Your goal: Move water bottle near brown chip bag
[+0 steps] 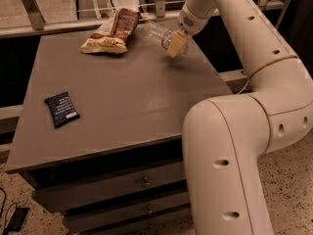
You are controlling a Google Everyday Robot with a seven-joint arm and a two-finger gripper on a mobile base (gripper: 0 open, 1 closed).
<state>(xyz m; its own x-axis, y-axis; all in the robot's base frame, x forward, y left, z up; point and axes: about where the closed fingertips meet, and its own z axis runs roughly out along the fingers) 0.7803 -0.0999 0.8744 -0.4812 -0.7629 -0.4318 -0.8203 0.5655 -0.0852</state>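
The water bottle [155, 33] is a clear plastic bottle held on its side above the far right part of the grey table [122, 97]. My gripper [175, 41] is shut on its end, and the bottle points left toward the brown chip bag [113, 30]. The bag lies at the table's far edge, dark brown at its far end and tan-yellow at its near end. The bottle's free end is a short gap from the bag.
A small flat dark blue packet [62, 109] lies on the left part of the table. The table is a cabinet with drawers [142, 182] at the front. My arm's large white links [234, 146] stand at the table's right side. A rail runs behind.
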